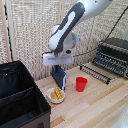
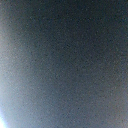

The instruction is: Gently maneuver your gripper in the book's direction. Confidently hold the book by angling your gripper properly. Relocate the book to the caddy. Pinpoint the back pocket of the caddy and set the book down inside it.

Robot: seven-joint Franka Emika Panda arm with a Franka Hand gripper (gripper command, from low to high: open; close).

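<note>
Tabletop [image 1: 100, 107]: gripper [image 1: 59, 66] at top edge of book [image 1: 59, 78].

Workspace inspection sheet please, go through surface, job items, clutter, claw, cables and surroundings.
Surface: light wooden table.
Job's things: navy book standing upright under the claw; black caddy at the exterior view's left, compartments open.
Clutter: red cup; white bowl with yellow contents; toaster oven; black wire rack.
Claw: claw at the book's top edge; grip cannot be told. Wrist view is a dark blur.
Cables: dark cable running toward the toaster oven.
Surroundings: pale reed screen behind.
</note>
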